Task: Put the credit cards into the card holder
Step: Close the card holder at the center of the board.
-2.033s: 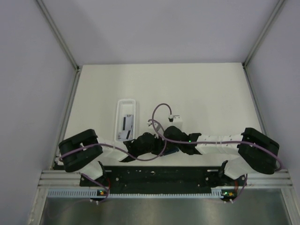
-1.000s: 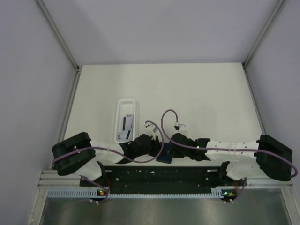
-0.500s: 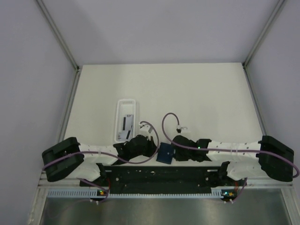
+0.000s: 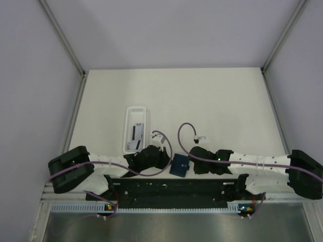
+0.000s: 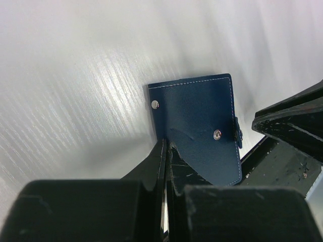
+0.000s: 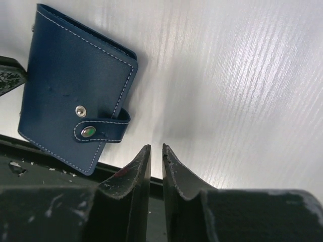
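1. The left claw (image 5: 164, 151) is pressed together. Its tips sit right at the edge of the holder (image 5: 199, 126). I cannot tell if it nips that edge or only touches it.
2. The right claw (image 6: 155, 154) is spread just a little, with nothing in it. It sits low over the desk (image 6: 227, 75), just beside the holder and not touching it.
3. The holder lies flat at the near edge of the desk, between the two claws. It is folded shut, and its strap (image 6: 103, 129) is unsnapped.
4. I think the job now is to get the holder open. To do it well, one claw should pin the holder so it cannot slide. The other should catch the edge of the cover and pull up slowly till the holder opens.
5. Farther back on the left is the tray (image 4: 136, 108). The cards (image 4: 135, 132) lie in it, well apart from the holder. I see no card in the holder.
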